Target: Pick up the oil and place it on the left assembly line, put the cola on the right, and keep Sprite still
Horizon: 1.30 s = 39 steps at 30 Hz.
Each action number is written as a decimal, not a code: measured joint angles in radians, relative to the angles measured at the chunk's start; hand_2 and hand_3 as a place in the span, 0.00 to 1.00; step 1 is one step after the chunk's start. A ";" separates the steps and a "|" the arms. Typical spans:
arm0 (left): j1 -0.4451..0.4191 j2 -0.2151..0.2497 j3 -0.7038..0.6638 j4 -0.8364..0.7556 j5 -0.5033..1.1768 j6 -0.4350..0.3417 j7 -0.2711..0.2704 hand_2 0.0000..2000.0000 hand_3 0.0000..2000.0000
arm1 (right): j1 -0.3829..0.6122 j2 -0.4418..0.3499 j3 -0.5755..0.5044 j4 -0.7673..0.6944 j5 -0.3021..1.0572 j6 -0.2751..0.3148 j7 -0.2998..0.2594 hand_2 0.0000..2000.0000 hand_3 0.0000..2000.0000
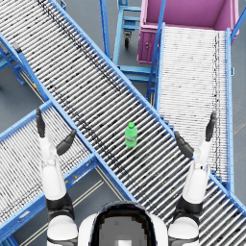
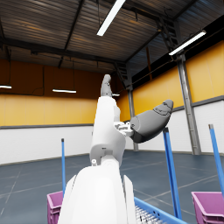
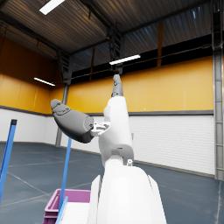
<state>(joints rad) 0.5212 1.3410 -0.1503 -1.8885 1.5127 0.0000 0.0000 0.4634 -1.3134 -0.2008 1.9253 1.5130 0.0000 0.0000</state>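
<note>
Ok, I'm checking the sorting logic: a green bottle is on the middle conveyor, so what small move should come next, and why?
Probably just hold the left robot hand and right robot hand raised, open, clear of it. The green bottle, seemingly the Sprite that must not move, is the only item showing; no oil or cola is visible.

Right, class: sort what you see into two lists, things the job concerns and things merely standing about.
Job: Sprite bottle, left assembly line, right assembly line, left hand, right hand.
Standing about: purple bin, middle conveyor.
</note>
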 measured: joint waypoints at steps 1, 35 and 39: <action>-0.002 0.001 0.001 0.000 0.000 0.000 0.000 0.00 0.00 | -0.001 0.000 0.001 0.000 0.000 0.000 0.000 0.00 0.00; -0.184 -0.102 0.272 0.070 -0.394 0.078 0.077 0.00 0.00 | -0.137 0.081 0.311 -0.100 -0.395 0.077 -0.078 0.00 0.00; -0.222 -0.128 0.335 0.088 -0.487 0.096 0.096 0.00 0.00 | -0.166 0.101 0.383 -0.123 -0.488 0.095 -0.096 0.00 0.00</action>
<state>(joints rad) 0.2992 1.2135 0.1846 -1.8009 1.0254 0.0958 0.0956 0.2970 -1.2121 0.1822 1.8023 1.0254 0.0948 -0.0959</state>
